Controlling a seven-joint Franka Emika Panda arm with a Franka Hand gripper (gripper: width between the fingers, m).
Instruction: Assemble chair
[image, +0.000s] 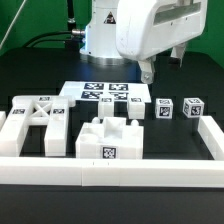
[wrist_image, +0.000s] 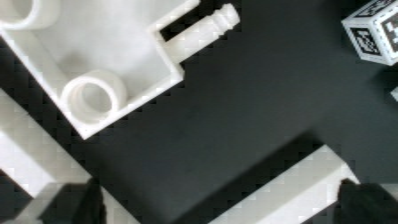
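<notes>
The chair's parts lie apart on the black table. An X-braced panel (image: 38, 122) sits at the exterior view's left. A blocky white part (image: 108, 140) with a marker tag lies in the middle. Small tagged blocks (image: 163, 108) (image: 192, 107) stand to the right. My gripper (image: 148, 72) hangs above the table in front of these blocks, open and holding nothing. In the wrist view a flat white part with a round hole (wrist_image: 89, 95) and slots shows, with a tagged block (wrist_image: 374, 35) at the picture's edge. The gripper (wrist_image: 214, 212) has dark fingertips (wrist_image: 68, 205) standing wide apart over white rail and black table.
The marker board (image: 105, 95) lies flat behind the parts. Low white border rails run along the front (image: 110, 175) and the exterior view's right side (image: 210, 132). A white rail strip (wrist_image: 267, 185) crosses the wrist view near the fingers. The robot base stands behind.
</notes>
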